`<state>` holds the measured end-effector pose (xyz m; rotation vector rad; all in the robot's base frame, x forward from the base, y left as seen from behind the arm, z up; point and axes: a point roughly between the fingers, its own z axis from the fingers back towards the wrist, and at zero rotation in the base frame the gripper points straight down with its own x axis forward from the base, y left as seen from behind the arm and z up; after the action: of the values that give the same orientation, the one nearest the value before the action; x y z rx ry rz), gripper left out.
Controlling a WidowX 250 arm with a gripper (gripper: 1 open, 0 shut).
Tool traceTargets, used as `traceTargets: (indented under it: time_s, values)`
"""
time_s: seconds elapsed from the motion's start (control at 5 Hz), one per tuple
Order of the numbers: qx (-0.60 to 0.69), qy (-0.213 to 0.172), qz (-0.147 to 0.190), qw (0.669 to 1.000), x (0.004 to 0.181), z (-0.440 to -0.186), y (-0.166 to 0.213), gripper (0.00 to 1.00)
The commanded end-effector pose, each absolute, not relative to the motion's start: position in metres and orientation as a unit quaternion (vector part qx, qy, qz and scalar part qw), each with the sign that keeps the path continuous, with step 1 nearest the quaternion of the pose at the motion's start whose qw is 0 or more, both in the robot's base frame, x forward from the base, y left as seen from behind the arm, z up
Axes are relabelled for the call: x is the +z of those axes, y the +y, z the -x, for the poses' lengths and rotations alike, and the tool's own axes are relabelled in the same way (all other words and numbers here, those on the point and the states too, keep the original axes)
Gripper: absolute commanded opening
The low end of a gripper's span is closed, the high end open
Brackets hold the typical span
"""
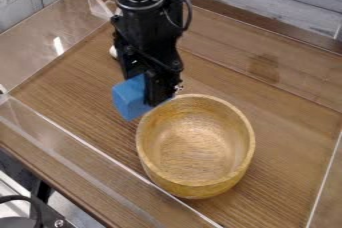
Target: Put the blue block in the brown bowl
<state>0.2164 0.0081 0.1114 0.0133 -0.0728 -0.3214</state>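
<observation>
The gripper [144, 97] seems clamped on the block [128, 98], just beside the bowl [195, 144] near the table's [267, 72] middle. A low carry could knock the rim.

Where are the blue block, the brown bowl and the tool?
blue block [127, 97]: camera view, its left face.
brown bowl [238, 162]: camera view, right outer wall.
tool [151, 94]: camera view, between its fingertips.

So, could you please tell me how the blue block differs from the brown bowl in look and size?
The blue block is small, bright blue and box-shaped; the brown bowl is far larger, round and light wood with visible grain. The block looks solid, while the bowl is hollow and empty. The block is partly hidden behind the pincer; the bowl is in full view. Both are over the same wooden tabletop, close together.
</observation>
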Motion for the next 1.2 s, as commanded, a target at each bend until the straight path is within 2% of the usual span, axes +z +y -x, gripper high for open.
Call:
traceTargets:
  time_s: [0.0, 1.0]
  values:
    - [-0.151, -0.072, -0.015, 0.986, 0.131, -0.225, 0.006, 0.00]
    - [-0.118, -0.074, -0.013, 0.990, 0.137, -0.224, -0.005, 0.00]
